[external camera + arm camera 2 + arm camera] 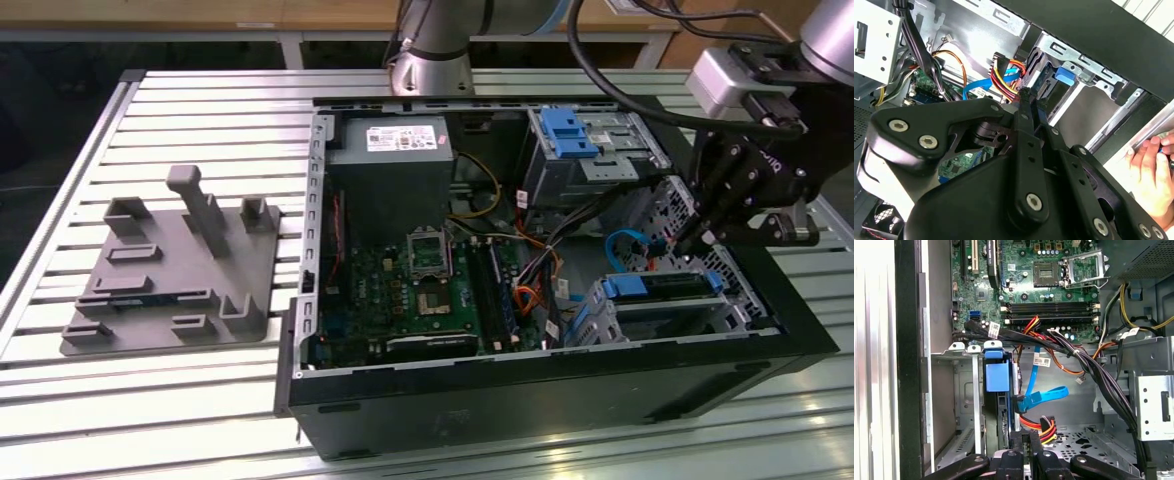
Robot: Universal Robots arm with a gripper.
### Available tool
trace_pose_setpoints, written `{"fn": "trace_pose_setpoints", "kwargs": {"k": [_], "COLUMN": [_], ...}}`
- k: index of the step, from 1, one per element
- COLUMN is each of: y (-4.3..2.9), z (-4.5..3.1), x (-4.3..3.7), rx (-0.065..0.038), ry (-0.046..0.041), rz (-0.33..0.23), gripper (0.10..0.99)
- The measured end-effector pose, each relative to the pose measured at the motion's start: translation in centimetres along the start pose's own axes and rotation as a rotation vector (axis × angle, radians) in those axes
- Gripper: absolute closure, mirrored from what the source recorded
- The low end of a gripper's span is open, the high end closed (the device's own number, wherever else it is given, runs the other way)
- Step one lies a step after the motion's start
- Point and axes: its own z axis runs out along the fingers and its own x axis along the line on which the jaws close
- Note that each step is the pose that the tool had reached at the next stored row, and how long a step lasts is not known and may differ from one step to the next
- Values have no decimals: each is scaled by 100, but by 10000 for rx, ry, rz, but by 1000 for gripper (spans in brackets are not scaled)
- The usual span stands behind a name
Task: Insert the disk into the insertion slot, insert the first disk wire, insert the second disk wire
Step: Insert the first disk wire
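Note:
The disk (663,288), grey in a bright blue carrier (996,375), lies inside the insertion slot (601,322), the perforated silver cage at the case's near right corner. A light-blue flat wire (1043,395) loops from the motherboard. Its dark plug rests against the disk's rear edge; I cannot tell whether it is seated. A red, yellow and orange wire bundle (1046,426) with a dark plug (999,59) lies just beside my gripper (1026,94). The gripper hangs over the cage's rear (691,238), fingers slightly apart, most likely closed on something I cannot make out.
A taller silver bay with a blue latch (567,130) stands at the case's back. A thick black cable bundle (1104,380) crosses beside the cage. The motherboard (427,290) covers the left part of the case floor. A grey fixture (174,270) lies on the slatted table. A person's hand (1149,165) is beyond the case edge.

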Motion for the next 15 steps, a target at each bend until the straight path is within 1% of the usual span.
{"fn": "trace_pose_setpoints", "kwargs": {"k": [5,15], "y": [-14,-19], "z": [0,11], "x": [0,49], "rx": [0,0], "ry": [-1,1], "rz": [0,-1], "gripper": [914,914]}}
